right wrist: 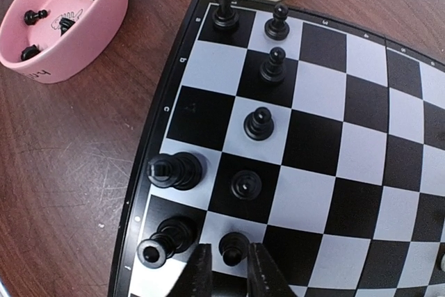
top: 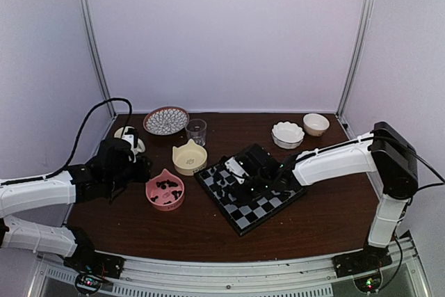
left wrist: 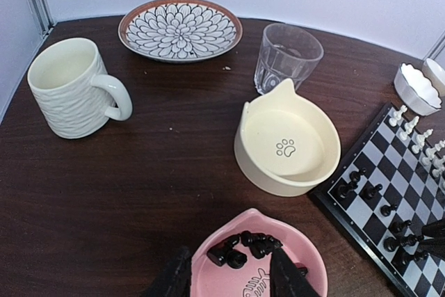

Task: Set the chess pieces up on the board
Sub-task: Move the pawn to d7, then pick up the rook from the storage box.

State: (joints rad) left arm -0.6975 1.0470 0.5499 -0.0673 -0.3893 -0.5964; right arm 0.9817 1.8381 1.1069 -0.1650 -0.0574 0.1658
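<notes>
Overhead view of whole table (top: 208, 234), left wrist low over pink bowl (left wrist: 233, 279), right wrist close above board (right wrist: 361, 165), both shared.

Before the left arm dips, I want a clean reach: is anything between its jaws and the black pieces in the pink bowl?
Nothing visible does. The left gripper, jaws apart, hangs over the pink bowl, whose chess pieces lie uncovered below.

Glossy plastic chess pieces (right wrist: 259, 124), wooden table (left wrist: 139, 193)
</notes>
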